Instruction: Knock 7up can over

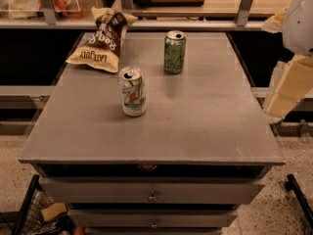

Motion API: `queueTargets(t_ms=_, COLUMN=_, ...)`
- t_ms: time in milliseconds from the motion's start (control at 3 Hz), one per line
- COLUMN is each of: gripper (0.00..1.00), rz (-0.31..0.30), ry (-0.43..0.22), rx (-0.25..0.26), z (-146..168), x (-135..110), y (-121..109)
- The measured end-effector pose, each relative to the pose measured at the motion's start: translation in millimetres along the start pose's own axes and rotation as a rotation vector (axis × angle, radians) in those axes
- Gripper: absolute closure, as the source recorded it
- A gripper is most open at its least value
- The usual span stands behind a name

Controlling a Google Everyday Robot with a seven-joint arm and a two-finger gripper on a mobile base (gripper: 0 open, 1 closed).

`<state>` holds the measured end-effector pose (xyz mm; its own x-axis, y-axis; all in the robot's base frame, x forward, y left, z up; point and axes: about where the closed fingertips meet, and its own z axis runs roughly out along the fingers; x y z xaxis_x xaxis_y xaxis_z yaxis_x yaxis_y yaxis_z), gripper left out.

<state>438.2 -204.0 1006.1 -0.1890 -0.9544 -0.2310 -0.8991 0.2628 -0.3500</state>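
Drawers (pixel 152 192) below table (pixel 205 121); 7up can (pixel 133 92) upright; end effector (pixel 288 89) apparently right of table, grip state unclear.

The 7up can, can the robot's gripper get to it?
Probably yes. The gripper hangs beside the right edge of the table, and nothing stands between it and the 7up can. The green can and chip bag sit farther back.
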Motion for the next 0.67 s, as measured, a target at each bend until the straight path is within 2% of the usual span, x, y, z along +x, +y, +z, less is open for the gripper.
queueTargets(t_ms=333, gripper=0.0, rz=0.0, ry=0.0, rx=0.0, z=-0.1, x=0.0, y=0.0)
queueTargets(t_ms=667, gripper=0.0, rz=-0.015, ry=-0.042, rx=-0.01, z=4.2, x=-4.4, y=-2.4)
